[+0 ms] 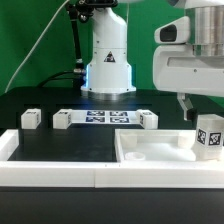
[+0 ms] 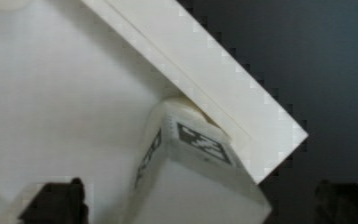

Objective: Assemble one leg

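leg [image 1: 210, 135] stands upright, long axis vertical, tag facing exterior view; jaws apart.

You get bright, even light with no hard shadows. The white tray [image 1: 150, 150] washes out and its edges are faint. The black table [image 1: 70, 140] reads flat. The wrist view is soft: the leg [image 2: 197, 165] blurs, its tag smeared.
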{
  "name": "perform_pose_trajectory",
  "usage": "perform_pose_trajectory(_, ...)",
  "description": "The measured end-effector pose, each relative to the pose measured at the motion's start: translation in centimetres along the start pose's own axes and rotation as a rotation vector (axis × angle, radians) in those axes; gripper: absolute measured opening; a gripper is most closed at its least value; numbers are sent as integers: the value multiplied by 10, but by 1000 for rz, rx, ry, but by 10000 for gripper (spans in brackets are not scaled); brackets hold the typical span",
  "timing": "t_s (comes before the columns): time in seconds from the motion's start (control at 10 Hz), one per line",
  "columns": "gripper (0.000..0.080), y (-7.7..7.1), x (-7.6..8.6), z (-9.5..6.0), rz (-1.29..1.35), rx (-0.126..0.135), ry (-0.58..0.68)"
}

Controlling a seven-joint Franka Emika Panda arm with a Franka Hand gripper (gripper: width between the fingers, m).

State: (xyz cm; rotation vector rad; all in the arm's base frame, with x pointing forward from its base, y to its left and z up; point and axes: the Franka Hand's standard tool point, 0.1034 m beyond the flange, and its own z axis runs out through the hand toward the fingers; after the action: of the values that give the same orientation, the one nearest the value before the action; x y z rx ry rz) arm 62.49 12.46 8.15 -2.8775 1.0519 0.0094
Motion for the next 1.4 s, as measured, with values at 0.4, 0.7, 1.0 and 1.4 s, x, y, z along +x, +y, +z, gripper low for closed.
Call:
perform_pose_trajectory(0.4, 649, 1, 3, 5, -470, -66, 12)
perform_pose_trajectory(0.7, 649, -2, 1, 4, -699, -88, 18)
perform_pose_trajectory(1.0, 649, -2, 2, 4, -784, -88, 16)
perform_pose_trajectory(1.4, 291, -1, 3, 4, -784, -88, 16)
